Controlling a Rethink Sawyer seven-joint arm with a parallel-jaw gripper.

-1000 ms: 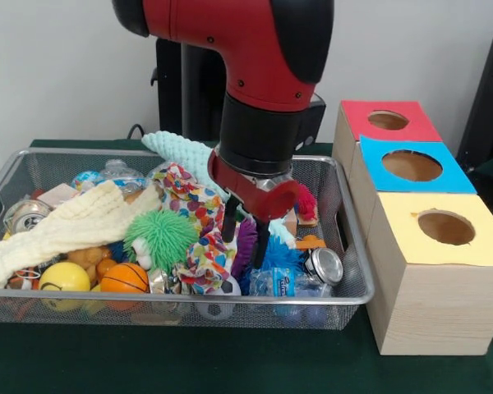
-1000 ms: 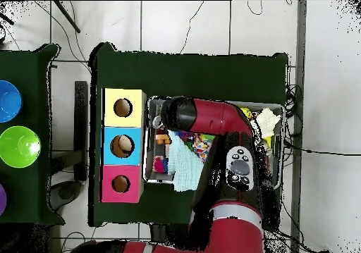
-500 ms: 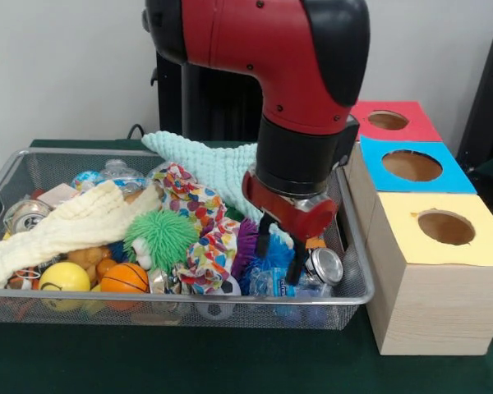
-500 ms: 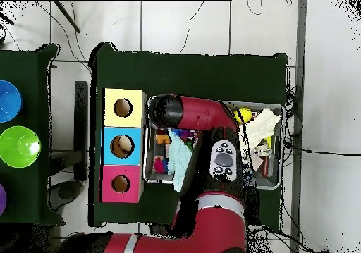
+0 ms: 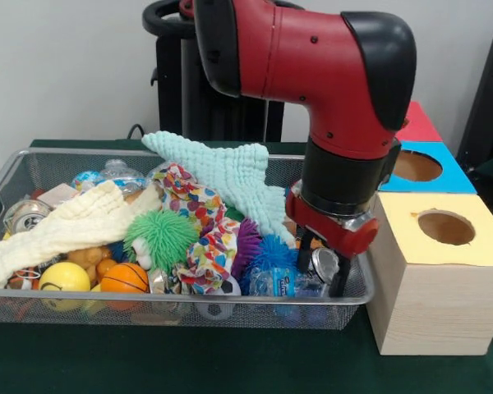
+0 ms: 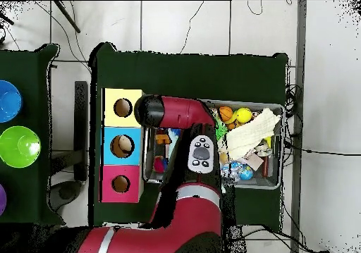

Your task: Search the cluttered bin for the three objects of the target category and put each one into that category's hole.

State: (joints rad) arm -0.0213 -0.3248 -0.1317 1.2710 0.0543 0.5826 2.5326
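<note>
In the front view the red and black arm (image 5: 312, 74) comes down at the right end of the wire bin (image 5: 33, 168), and its gripper (image 5: 322, 275) hangs low over the bin's lower right corner. The two dark fingers (image 5: 340, 277) are spread apart, one on each side of a small silver can (image 5: 322, 264) that lies among the clutter; whether they touch it cannot be told, and nothing is lifted between them.

Just left of the can sit a blue spiky ball (image 5: 271, 253) and a clear packet with a blue label (image 5: 281, 283). A mint knitted cloth (image 5: 226, 174) drapes across the middle of the bin, a cream cloth (image 5: 66, 226) lies at the left, with a green spiky ball (image 5: 163, 236), an orange basketball (image 5: 125, 277) and a yellow ball (image 5: 63, 277) in front.

At the right of the frame stand the boxes with round holes on the green counter (image 5: 189, 361): the yellow-topped box (image 5: 444, 230) nearest, the blue one (image 5: 431, 168) behind it, the red one (image 5: 417, 123) mostly hidden by the arm.

In the overhead view the arm (image 6: 180, 113) covers the bin's left end beside the three boxes (image 6: 122, 144).
</note>
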